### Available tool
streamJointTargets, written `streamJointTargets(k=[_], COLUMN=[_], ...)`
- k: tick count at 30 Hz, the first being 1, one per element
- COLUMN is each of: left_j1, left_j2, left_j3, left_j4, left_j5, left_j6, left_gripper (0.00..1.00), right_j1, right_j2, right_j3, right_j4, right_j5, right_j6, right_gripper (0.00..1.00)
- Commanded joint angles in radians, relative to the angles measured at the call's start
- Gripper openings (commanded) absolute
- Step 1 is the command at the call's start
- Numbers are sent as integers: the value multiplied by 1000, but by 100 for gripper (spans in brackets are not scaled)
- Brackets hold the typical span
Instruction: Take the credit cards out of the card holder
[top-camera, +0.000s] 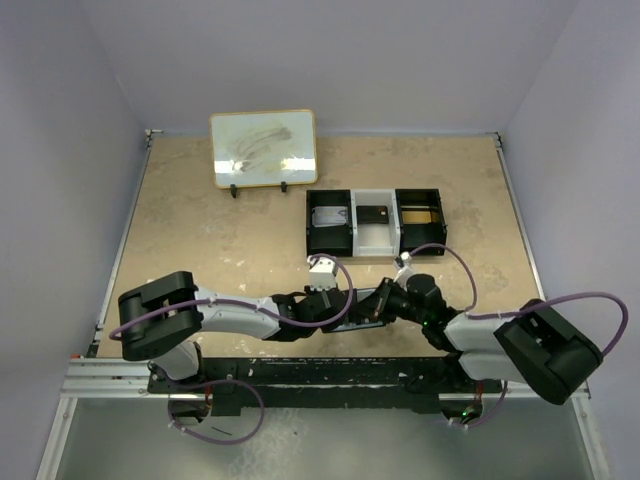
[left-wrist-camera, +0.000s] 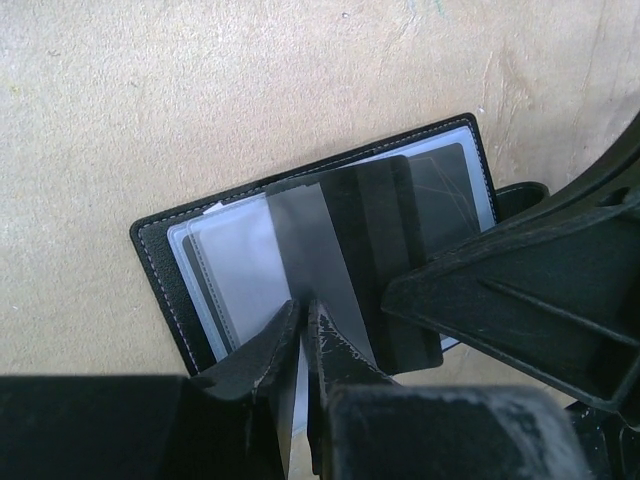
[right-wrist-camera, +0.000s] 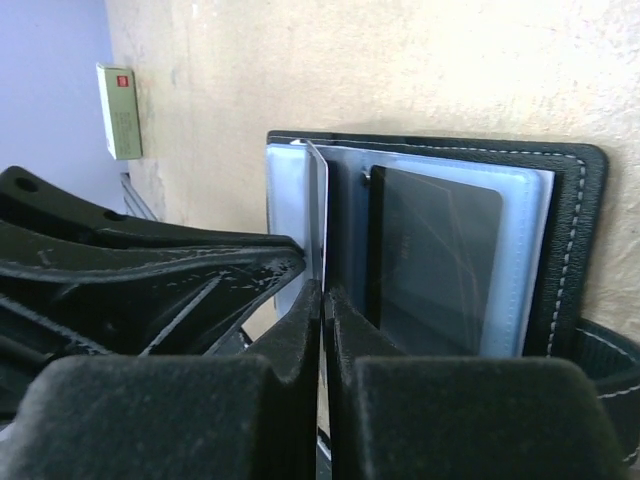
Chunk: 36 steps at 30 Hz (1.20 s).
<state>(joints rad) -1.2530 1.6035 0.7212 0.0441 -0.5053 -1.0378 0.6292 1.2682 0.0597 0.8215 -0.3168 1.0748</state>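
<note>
Card holder (left-wrist-camera: 160, 270) lies open flat on the beige table (left-wrist-camera: 200, 90), close in front of the arm bases and right under both wrists, its black stitched border framing clear plastic sleeves. On my left wrist view one sleeve leaf (left-wrist-camera: 300, 250) stands raised off the stack, grey and translucent, with a dark card (left-wrist-camera: 385, 250) bearing a darker stripe in its far part. My left gripper (left-wrist-camera: 303, 318) is clenched on that leaf's lower edge, only thin plastic between the fingers. My right gripper (right-wrist-camera: 322, 295) is clamped tight on a thin sheet (right-wrist-camera: 318, 200) that I see edge-on; card or sleeve, I cannot tell. The two claws sit just beside each other. Next to the raised sheet a second dark card (right-wrist-camera: 435, 260) rests in its sleeve, and the closure tab (right-wrist-camera: 605, 365) pokes out past the holder's edge. Farther back stands the black-and-white three-compartment tray (top-camera: 330, 248), well apart from the holder, and beyond it a smudged whiteboard (top-camera: 264, 148) propped on small feet near the back wall.
</note>
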Motion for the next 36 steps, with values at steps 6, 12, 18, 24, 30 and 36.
streamJointTargets(k=[6,12,18,24,30,36], left_j1=[-7,-6,-6,-6,0,71], left_j2=[-30,-47,-64,-209,-346,-514], left_j3=[-20,-32,-40,-35,42,-16], left_j4=[-170,-203,-224,-182,-297,-456], left_j5=[-78,-111,-124,-89,-139,-191], left_j6=[-4,-2,5,39,79,53], left_gripper=[5,5,4,12,22,31], right_j1=[5,3,4,1,-96,-116], right_j2=[-401,-631,-610,-427,-152,35], right_j3=[71,179,302,484,670,789], right_j4=[-434,-773,-843,-832,-812,-796], right_j5=[213,409,534,678,581,540], right_j6=[-50,-145,-278,-498,-602,-658], right_gripper=[0,0,0,0,0,0])
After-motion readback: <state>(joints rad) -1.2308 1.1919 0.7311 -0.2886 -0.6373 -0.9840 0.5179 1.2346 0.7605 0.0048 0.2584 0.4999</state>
